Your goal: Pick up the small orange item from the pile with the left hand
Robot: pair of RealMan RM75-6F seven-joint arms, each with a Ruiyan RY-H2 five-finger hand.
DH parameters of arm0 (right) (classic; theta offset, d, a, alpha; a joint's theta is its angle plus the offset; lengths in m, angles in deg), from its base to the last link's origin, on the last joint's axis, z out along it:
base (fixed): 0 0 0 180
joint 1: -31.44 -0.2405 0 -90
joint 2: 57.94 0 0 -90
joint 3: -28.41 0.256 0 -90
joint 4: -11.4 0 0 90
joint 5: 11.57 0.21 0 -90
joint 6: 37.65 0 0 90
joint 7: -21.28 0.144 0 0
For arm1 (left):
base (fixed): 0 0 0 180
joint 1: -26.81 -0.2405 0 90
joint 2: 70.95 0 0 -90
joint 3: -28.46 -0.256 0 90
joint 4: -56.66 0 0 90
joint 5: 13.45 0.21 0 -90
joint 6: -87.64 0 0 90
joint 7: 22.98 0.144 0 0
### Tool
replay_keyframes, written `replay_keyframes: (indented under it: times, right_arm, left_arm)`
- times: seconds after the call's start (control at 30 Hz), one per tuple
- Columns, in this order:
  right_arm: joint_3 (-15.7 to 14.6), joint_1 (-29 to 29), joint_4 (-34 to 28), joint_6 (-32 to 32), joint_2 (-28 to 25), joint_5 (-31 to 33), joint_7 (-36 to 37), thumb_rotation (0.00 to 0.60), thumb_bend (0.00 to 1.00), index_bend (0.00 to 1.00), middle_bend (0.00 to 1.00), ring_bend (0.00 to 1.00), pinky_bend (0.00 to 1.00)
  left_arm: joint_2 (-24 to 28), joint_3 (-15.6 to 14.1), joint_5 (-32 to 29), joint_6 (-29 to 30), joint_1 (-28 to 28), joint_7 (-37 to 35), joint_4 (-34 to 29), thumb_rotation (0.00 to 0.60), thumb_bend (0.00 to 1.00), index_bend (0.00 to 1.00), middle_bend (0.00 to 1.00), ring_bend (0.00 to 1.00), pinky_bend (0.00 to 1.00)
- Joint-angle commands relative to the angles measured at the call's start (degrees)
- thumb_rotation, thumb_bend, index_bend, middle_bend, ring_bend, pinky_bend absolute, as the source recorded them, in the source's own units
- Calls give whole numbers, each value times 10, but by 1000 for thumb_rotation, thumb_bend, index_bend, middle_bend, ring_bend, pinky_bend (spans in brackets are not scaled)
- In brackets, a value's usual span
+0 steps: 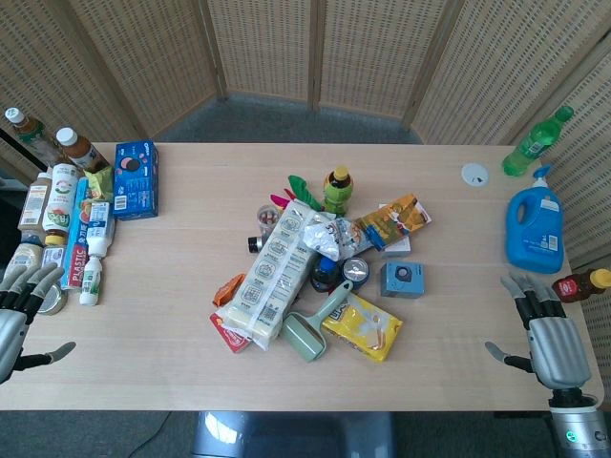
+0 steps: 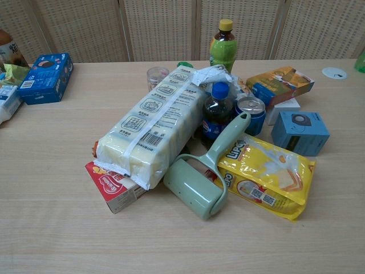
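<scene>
The small orange item (image 1: 229, 288) is a flat packet on the left edge of the pile, tucked partly under a long white multi-pack (image 1: 275, 272). In the chest view only a sliver of the orange item (image 2: 95, 149) peeks out beside the white multi-pack (image 2: 154, 128). My left hand (image 1: 17, 320) hovers at the table's front left edge, far left of the pile, fingers spread and holding nothing. My right hand (image 1: 547, 339) is at the front right edge, also spread and empty. Neither hand appears in the chest view.
The pile also holds a red box (image 1: 229, 334), a green lint roller (image 1: 320, 324), a yellow snack bag (image 1: 363, 326), a blue box (image 1: 403, 280) and bottles. Cartons and bottles (image 1: 72, 219) line the left edge. A blue detergent jug (image 1: 535, 229) stands right.
</scene>
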Motion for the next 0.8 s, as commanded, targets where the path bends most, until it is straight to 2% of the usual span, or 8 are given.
replay_keyframes:
  times: [0.03, 0.37, 0.6, 0.73, 0.8]
  right_arm:
    - [-1, 0, 1, -1, 0, 0, -1, 600, 0, 0, 0, 0, 0]
    - [-2, 2, -4, 2, -2, -1, 1, 600, 0, 0, 0, 0, 0]
    - [-3, 0, -7, -2, -1, -3, -3, 600, 0, 0, 0, 0, 0]
    - [-4, 1, -7, -1, -3, -3, 0, 600, 0, 0, 0, 0, 0]
    - [-3, 1, -7, -1, -4, -1, 3, 600, 0, 0, 0, 0, 0]
  left_arm:
    - [-1, 0, -1, -2, 1, 1, 2, 600, 0, 3, 0, 0, 0]
    - [-16, 10, -15, -37, 25, 2, 16, 600, 0, 4, 0, 0, 0]
    - [-59, 39, -55, -167, 111, 50, 37, 600, 0, 0, 0, 0, 0]
    - [-104, 56, -71, -218, 158, 137, 55, 600, 0, 0, 0, 0, 0]
    - [-124, 62, -89, -245, 177, 154, 59, 600, 0, 0, 0, 0, 0]
